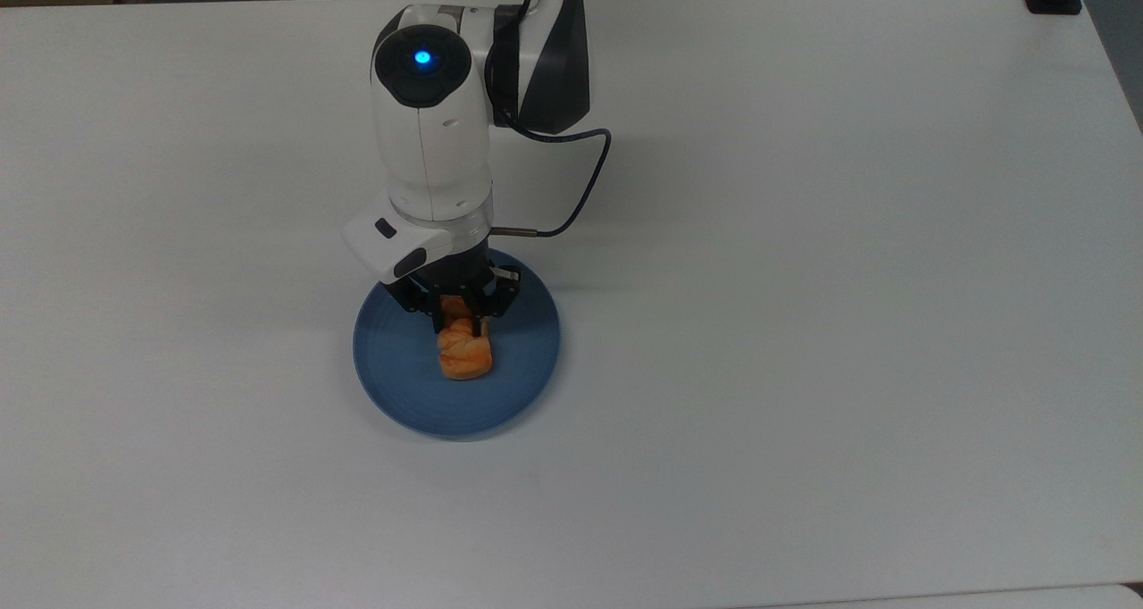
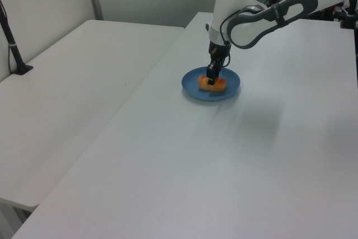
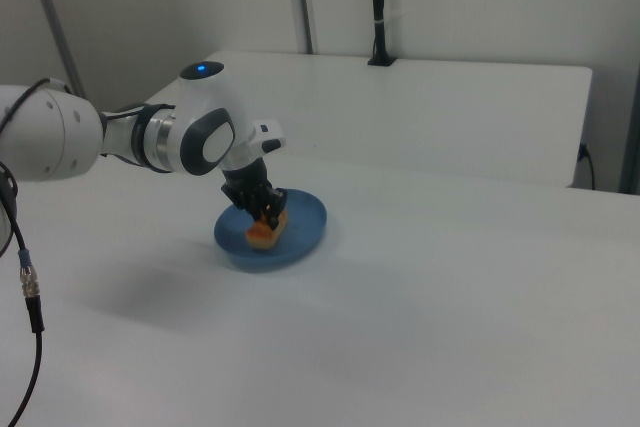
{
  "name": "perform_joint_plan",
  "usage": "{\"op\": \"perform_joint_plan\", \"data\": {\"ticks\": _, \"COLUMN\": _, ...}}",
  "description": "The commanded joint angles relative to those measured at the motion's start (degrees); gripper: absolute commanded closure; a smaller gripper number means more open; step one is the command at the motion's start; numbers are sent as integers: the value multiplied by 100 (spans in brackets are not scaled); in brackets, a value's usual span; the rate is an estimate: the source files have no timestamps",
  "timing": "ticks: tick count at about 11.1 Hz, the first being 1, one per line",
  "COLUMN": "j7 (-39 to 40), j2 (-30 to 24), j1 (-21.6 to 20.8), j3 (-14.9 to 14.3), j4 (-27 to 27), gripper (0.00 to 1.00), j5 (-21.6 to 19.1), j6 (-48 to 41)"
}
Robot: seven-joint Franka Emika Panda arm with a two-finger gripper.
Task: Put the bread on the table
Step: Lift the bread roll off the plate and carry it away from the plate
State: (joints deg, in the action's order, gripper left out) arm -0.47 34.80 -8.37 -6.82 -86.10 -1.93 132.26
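**One bread, one plate, one gripper down on the loaf**

There is one bread (image 1: pixel 464 354), a small golden-orange loaf, lying near the middle of one round blue plate (image 1: pixel 393 386). The plate sits on the white table (image 1: pixel 804 323), toward the top view's left of centre. One robot arm (image 1: pixel 433 136) reaches down over the plate from the top view's upper side, a blue light glowing on its top joint.

The one gripper (image 1: pixel 462 327) is lowered onto the middle of the bread. Its two dark fingers stand close together, one on each long side of the loaf, narrowed until they meet the bread's sides. The bread's far end sticks out past the fingers toward the top view's bottom edge.

In the left view the gripper (image 2: pixel 212 80) comes straight down on the bread (image 2: pixel 219 85). The bread (image 3: pixel 266 230) still rests on the plate (image 3: pixel 305 222) in the right view.

One black cable (image 1: pixel 585 189) loops from the arm's wrist.
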Motion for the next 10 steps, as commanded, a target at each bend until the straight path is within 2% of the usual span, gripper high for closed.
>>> {"op": "perform_joint_plan", "data": {"ticks": 1, "j7": 371, "j2": 97, "j1": -34, "j3": -39, "j4": 84, "gripper": 99, "j5": 167, "j6": 63}}
{"op": "perform_joint_plan", "data": {"ticks": 4, "j7": 434, "j2": -191, "j1": -34, "j3": -39, "j4": 40, "gripper": 100, "j5": 88, "j6": 45}}
{"op": "perform_joint_plan", "data": {"ticks": 6, "j7": 399, "j2": -866, "j1": -25, "j3": -30, "j4": -248, "gripper": 100, "j5": 18, "j6": -34}}
{"op": "perform_joint_plan", "data": {"ticks": 7, "j7": 355, "j2": -1261, "j1": -33, "j3": -21, "j4": -520, "gripper": 100, "j5": -157, "j6": -43}}
{"op": "perform_joint_plan", "data": {"ticks": 8, "j7": 224, "j2": -1683, "j1": -33, "j3": 66, "j4": -818, "gripper": 100, "j5": -306, "j6": -51}}
{"op": "perform_joint_plan", "data": {"ticks": 10, "j7": -214, "j2": -2343, "j1": -51, "j3": 373, "j4": -1242, "gripper": 100, "j5": -334, "j6": -444}}
